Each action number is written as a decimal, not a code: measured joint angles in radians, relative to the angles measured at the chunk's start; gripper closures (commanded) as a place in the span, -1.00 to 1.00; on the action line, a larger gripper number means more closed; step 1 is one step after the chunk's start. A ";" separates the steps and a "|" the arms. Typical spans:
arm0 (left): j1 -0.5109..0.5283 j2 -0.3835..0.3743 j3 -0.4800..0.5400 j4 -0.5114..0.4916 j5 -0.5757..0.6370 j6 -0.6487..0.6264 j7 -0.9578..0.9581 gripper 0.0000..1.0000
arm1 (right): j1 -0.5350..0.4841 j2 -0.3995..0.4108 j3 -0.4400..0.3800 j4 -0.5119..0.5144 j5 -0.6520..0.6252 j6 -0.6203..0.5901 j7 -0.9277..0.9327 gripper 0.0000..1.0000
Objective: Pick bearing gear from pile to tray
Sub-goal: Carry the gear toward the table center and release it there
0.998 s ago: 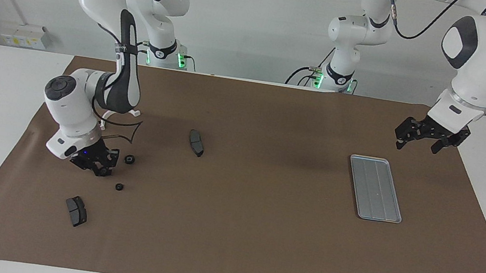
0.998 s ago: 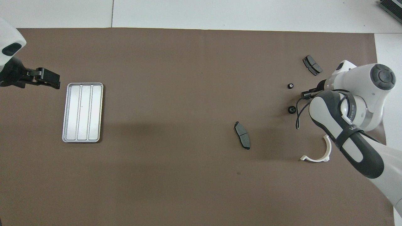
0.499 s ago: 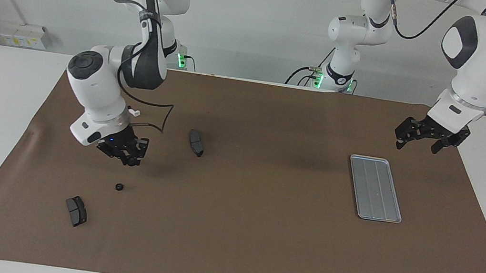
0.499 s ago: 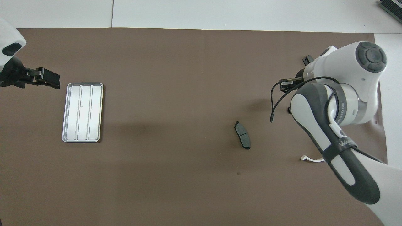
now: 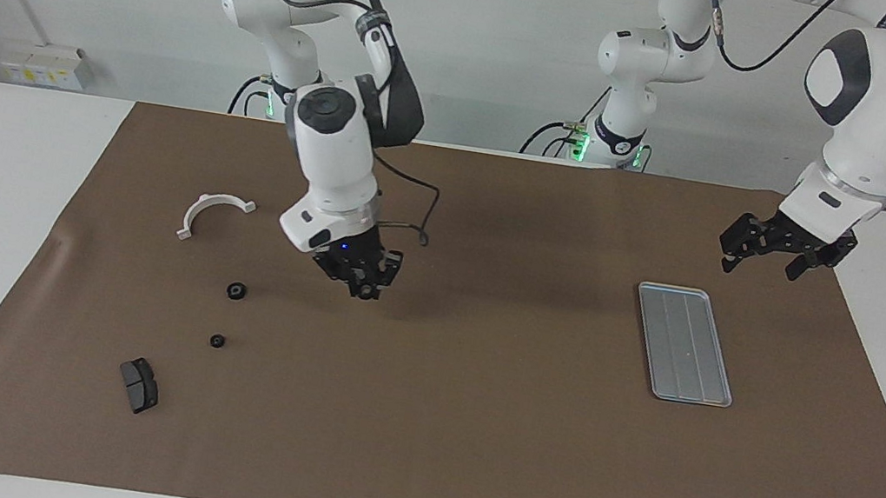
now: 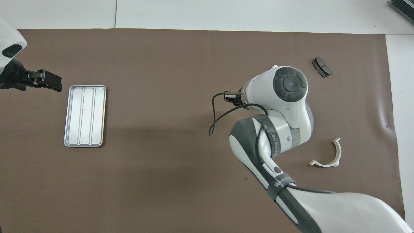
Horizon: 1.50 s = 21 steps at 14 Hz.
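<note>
Facing view: the right gripper [image 5: 361, 285] hangs low over the middle of the brown paper mat [image 5: 469, 429]; can't tell if it's clenched on anything. Two tiny black round gears [image 5: 235, 289] sit at the right arm's end between a white half-ring bracket [image 5: 204, 203] and a dark grey curved pad [image 5: 139, 385]. The left gripper [image 5: 775, 257] waits spread open, empty.

Overhead: the flat silver grooved metal tray [image 6: 85, 115] lies bare beside the left gripper [image 6: 51, 82]. The arm hides the gears.

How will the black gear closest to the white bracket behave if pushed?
The gear lies flat, so it would probably slide; on edge, its round shape might roll. Being tiny, it is likely light and easily flicked.
</note>
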 measured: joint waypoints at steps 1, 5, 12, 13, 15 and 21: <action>0.000 0.000 0.000 0.000 0.000 0.000 0.000 -1.00 | 0.030 0.014 0.000 -0.001 0.000 0.022 0.035 1.00; 0.000 0.000 0.000 0.000 0.000 0.000 0.000 -1.00 | 0.128 0.102 0.000 -0.002 0.000 0.129 0.176 1.00; 0.000 0.000 0.000 0.000 0.000 0.000 0.000 -1.00 | 0.185 0.141 -0.001 -0.010 -0.007 0.151 0.227 -0.99; 0.000 0.000 0.000 0.000 0.000 0.000 0.000 -1.00 | 0.185 0.141 -0.001 -0.017 -0.008 0.151 0.227 -1.00; 0.000 0.000 0.000 0.000 0.000 0.000 0.000 -1.00 | 0.185 0.141 -0.002 -0.023 -0.008 0.151 0.227 -1.00; 0.000 0.000 0.000 0.000 0.000 0.000 0.000 -1.00 | 0.132 0.056 -0.030 -0.014 -0.075 0.048 0.226 -1.00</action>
